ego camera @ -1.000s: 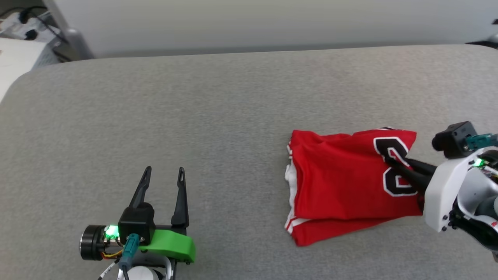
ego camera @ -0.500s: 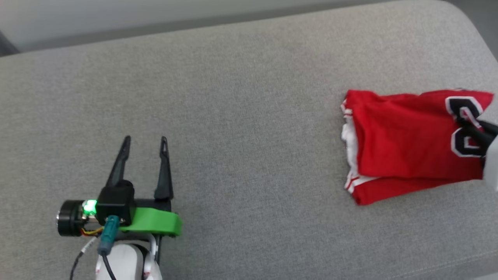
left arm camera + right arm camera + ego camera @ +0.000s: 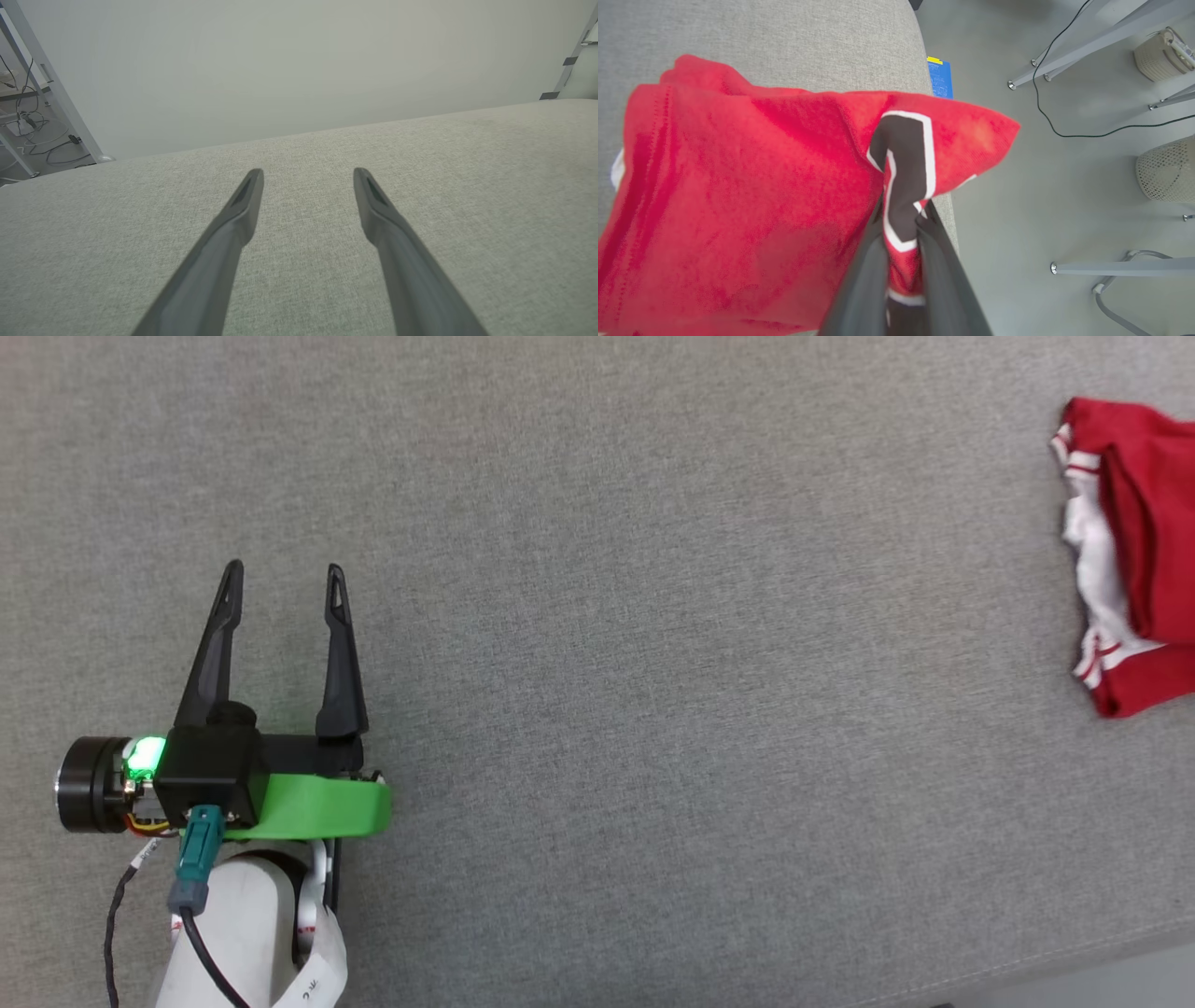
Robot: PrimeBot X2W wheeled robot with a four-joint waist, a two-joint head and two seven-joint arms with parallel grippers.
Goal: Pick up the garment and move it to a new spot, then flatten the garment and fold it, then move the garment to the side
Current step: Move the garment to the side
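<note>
Nearest the robot, the left gripper (image 3: 284, 567) is hovering over the grey padded surface (image 3: 653, 663), its two dark fingers spread wide with nothing between them. Further off, at the right edge of the head view, the garment (image 3: 1144, 551) is lying bunched in folded layers on that surface, with white cloth and striped trim facing left. In the right wrist view the right gripper (image 3: 901, 219) is pinching the red cloth tightly at a black, white-edged figure, and one red corner is reaching past the surface's edge, over the grey floor (image 3: 1064, 186).
</note>
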